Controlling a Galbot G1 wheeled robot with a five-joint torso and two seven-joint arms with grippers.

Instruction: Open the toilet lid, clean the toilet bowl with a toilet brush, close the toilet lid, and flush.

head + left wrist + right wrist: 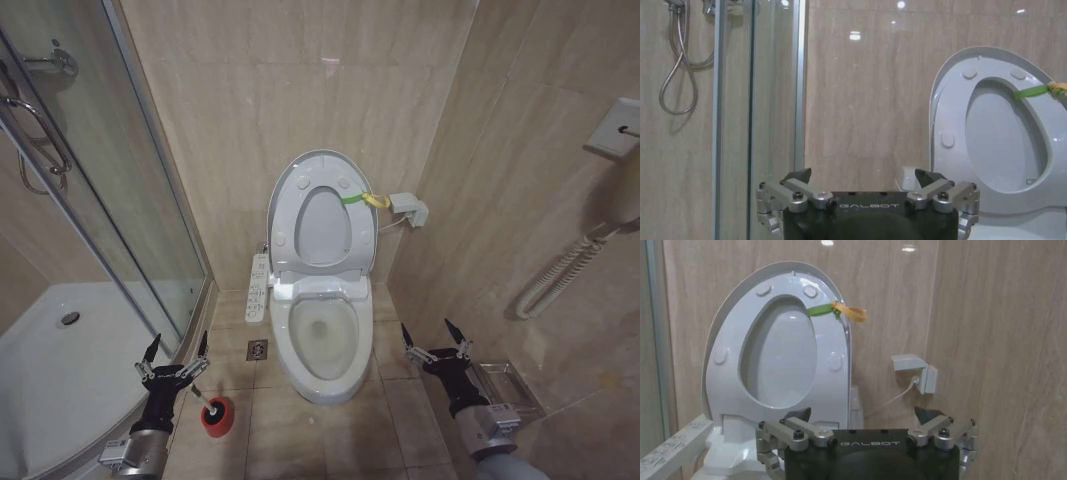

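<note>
The toilet lid [322,215] is standing raised against the wall behind the toilet bowl [322,340], its green-and-yellow strap [363,199] hanging from its rim, and the seat ring [777,357] is standing up against it. The toilet brush [214,413] is sitting on the floor beside the bowl, between the bowl and the shower tray [60,370]. The left gripper [176,358] is hovering level, high above the floor, fingers spread wide and holding nothing. The right gripper [433,340] is hanging on the bowl's other side, also spread wide and empty.
</note>
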